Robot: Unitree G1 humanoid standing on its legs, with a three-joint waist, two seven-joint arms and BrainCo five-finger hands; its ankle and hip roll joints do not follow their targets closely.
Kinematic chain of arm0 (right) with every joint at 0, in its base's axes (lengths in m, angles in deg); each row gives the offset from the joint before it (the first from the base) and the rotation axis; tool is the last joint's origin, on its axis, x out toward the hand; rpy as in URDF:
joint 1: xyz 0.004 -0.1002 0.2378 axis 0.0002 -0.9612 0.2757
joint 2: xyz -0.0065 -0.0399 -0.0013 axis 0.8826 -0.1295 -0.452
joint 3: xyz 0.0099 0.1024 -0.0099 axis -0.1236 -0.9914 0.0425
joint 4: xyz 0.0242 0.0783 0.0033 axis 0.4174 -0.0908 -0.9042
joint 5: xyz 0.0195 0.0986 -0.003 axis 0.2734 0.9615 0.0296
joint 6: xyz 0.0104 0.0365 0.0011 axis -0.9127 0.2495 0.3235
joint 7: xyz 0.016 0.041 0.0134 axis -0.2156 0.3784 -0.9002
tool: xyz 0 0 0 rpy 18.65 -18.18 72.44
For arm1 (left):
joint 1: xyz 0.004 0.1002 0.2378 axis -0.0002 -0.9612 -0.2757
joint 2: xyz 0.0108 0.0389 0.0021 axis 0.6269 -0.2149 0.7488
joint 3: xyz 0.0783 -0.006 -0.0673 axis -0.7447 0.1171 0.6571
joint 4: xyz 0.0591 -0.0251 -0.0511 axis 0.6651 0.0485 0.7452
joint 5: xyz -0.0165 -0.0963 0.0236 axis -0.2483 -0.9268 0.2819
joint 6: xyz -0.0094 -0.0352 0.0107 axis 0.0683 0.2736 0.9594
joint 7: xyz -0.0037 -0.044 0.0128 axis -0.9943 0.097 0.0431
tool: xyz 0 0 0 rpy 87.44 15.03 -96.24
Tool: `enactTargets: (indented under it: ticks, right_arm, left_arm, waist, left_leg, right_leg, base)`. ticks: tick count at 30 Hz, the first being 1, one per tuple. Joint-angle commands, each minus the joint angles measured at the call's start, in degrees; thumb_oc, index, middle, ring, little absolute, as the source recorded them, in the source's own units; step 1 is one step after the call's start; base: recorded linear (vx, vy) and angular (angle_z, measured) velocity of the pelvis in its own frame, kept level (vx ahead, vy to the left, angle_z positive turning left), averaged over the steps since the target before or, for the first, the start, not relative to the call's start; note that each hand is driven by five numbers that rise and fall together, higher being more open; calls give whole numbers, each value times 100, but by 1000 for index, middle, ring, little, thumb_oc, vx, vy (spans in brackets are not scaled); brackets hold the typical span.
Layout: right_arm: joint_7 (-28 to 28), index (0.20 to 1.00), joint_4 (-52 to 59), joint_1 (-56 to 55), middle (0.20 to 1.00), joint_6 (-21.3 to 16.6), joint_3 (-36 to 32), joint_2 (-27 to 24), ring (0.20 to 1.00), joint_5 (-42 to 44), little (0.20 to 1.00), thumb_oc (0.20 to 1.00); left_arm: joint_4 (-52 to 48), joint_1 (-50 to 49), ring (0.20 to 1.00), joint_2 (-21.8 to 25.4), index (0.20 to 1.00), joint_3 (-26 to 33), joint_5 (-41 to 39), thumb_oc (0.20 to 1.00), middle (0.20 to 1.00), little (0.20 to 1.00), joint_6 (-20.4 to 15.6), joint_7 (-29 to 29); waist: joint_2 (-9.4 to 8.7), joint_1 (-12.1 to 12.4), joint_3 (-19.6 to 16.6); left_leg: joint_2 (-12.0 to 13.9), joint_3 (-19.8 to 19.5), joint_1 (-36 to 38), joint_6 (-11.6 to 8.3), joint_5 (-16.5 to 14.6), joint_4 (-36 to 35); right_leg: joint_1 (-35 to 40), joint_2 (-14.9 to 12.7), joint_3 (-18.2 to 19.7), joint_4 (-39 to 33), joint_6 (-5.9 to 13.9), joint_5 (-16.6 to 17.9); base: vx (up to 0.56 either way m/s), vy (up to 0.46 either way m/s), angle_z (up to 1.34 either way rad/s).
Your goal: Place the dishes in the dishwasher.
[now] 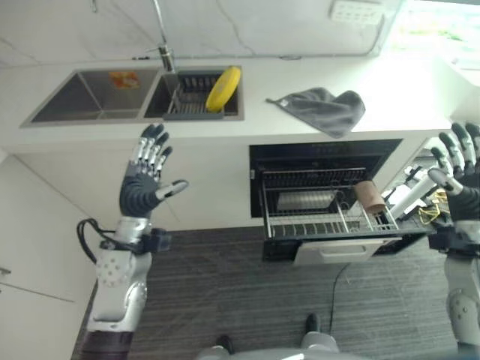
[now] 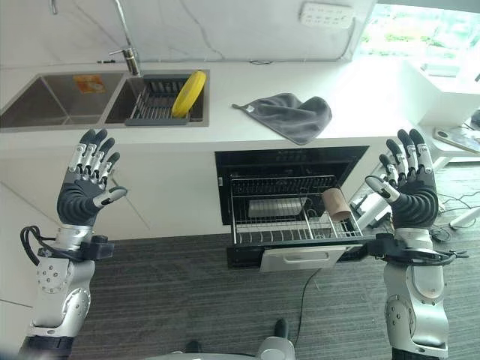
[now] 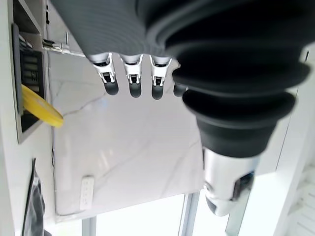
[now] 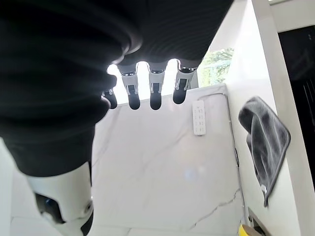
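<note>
Pretty much at the starting line here, I'd say. The yellow plate is standing on edge in the dark slatted drying rack inside the right-hand basin of the sink, at the worktop's back left. Nothing's been carried over to the dishwasher yet as far as I can tell, so the whole pick-and-load job looks like it's left to do.

The dishwasher sits under the worktop's front edge, with its wire rack pulled out. There's already a brownish cylindrical cup lying at the rack's right end and some pale flat tray-like thing further back, hard to make out.

Both hands are up in the air holding nothing: left hand with fingers spread straight in front of the cabinet below the sink, right hand the same, off past the dishwasher's right side.

Materials: plate looks smooth, glossy and round, probably plastic or ceramic. Sink is brushed steel, worktop plain white and slick. A soft grey cloth lies crumpled near the worktop's front edge above the dishwasher.
</note>
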Motion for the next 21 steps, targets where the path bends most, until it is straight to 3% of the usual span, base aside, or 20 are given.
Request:
enactTargets:
  ticks: [1,4,5,8,11,13,15,21]
  right_arm:
    - [167,1000,67,387,1000,-194,-141,-353,1000,-87,1000,1000]
    - [103,1000,79,434,1000,16,95,-199,1000,-287,1000,1000]
    - [130,1000,77,451,1000,46,134,-213,1000,-311,1000,1000]
    - [206,1000,4,312,1000,59,3,-396,1000,-78,1000,1000]
    - [132,1000,-55,123,1000,-108,-66,-405,1000,68,1000,1000]
    - [124,1000,-95,76,1000,-242,4,-345,1000,89,1000,1000]
    - [225,1000,-195,99,1000,-284,29,-348,1000,139,1000,1000]
    - [419,1000,-110,229,1000,-179,352,-230,1000,-112,1000,1000]
  left_arm:
    - [-341,156,1000,134,1000,256,-24,1000,1000,1000,-144,-6]
    - [-413,54,1000,116,1000,374,7,1000,1000,1000,-6,-47]
    - [-443,38,1000,134,1000,377,29,1000,1000,1000,25,-16]
    - [-447,97,1000,230,1000,369,-188,1000,1000,1000,201,-153]
    - [-478,62,1000,169,1000,307,-254,1000,1000,1000,214,-312]
    - [-431,89,1000,173,1000,251,-248,1000,1000,1000,182,-352]
    - [-414,159,1000,153,1000,87,-329,1000,1000,1000,198,-335]
    - [-456,159,1000,67,1000,-70,-512,1000,1000,1000,347,-186]
  waist:
    - [251,77,-31]
    - [252,349,-14]
    - [247,363,3]
    - [161,227,14]
    - [109,82,39]
    - [142,-15,68]
    - [196,-62,25]
    - [305,-112,-112]
  left_leg:
    - [487,-455,-79,-320,230,-325]
    - [374,-406,-52,-165,122,-318]
    - [365,-382,-41,-126,105,-323]
    - [216,-532,-27,-76,126,-325]
    - [118,-583,78,-105,95,-325]
    - [108,-573,130,-81,77,-325]
    - [108,-571,183,-111,66,-325]
    - [114,-437,264,-191,-60,-17]
  right_leg:
    - [212,421,-267,686,-57,-1172]
    - [225,331,-701,1291,-59,-1082]
    - [186,441,-676,1388,-49,-1137]
    - [173,1282,-234,1027,-194,-1435]
    - [152,1620,-3,378,-303,-1269]
    - [74,1679,172,407,-306,-1200]
    - [205,1793,205,152,-417,-1341]
    - [576,1856,243,-238,-559,-1352]
  base:
    - [211,428,39]
    - [162,300,-14]
    - [94,137,-38]
    - [143,36,-15]
    - [114,-103,20]
    - [93,-172,3]
    - [107,-264,1]
    - [139,-231,3]
